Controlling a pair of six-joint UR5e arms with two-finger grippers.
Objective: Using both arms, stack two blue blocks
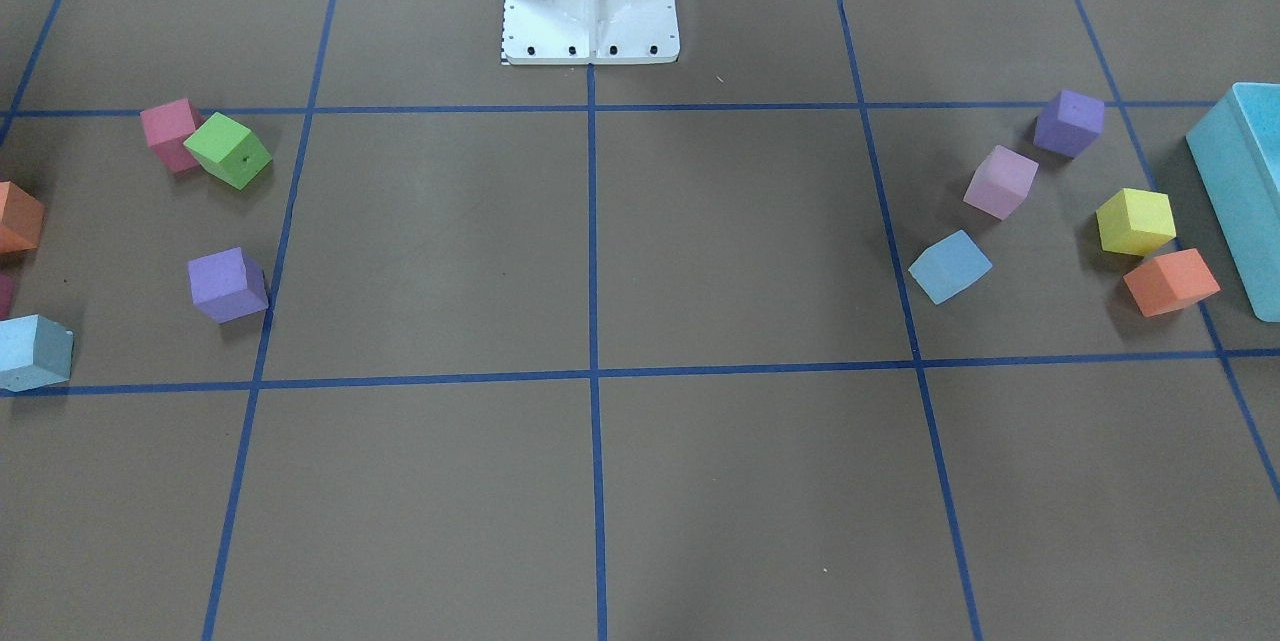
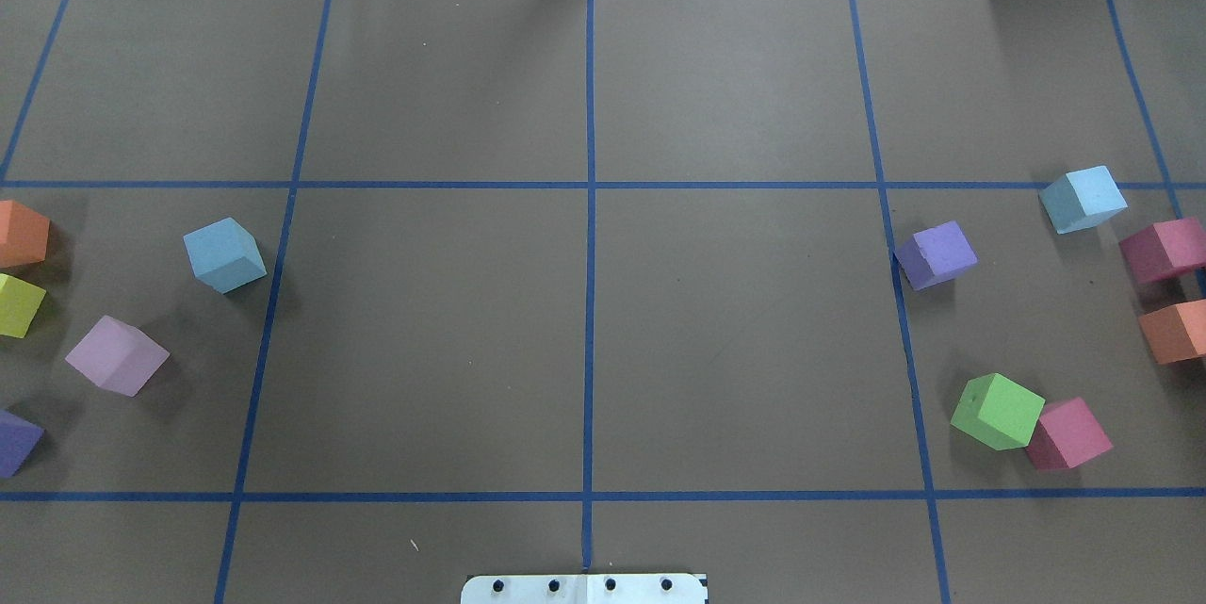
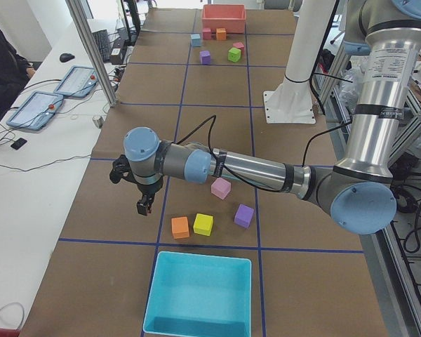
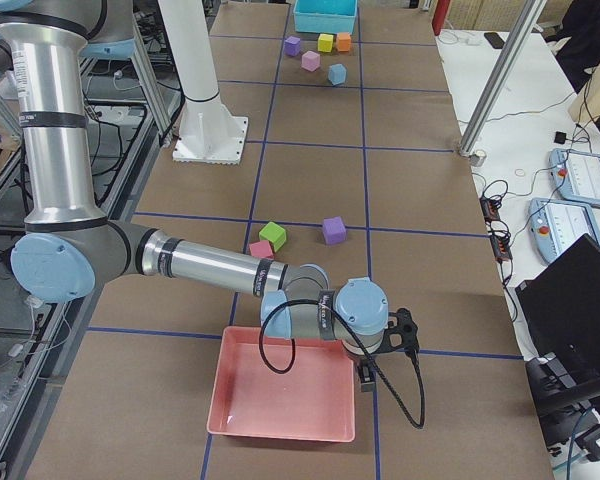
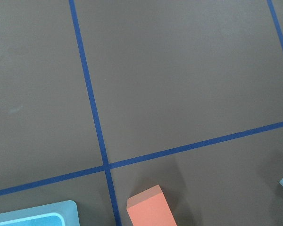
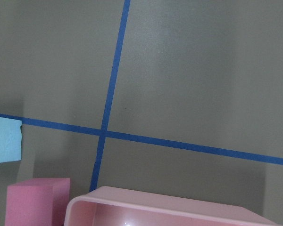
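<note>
My left end effector (image 3: 144, 206) hangs above the desk (image 2: 424, 350), mid-left in the side view. My right end effector (image 4: 368, 378) is by the pink tray (image 4: 285, 395), lower centre. Can't tell grip width on either. Overhead, first blue block (image 2: 224, 253) sits mid-left and second blue block (image 2: 1083, 199) upper right: one per arm, prob.

Bin (image 1: 1240, 191) cut at right edge, orange cube (image 1: 18, 218) at left; left gripper (image 3: 144, 206), right gripper (image 4: 368, 378): jaws too small to tell.

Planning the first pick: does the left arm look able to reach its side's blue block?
Likely yes: the blue block stands apart from the pale pink cube, nothing covers it; the left gripper hovers nearby.
</note>
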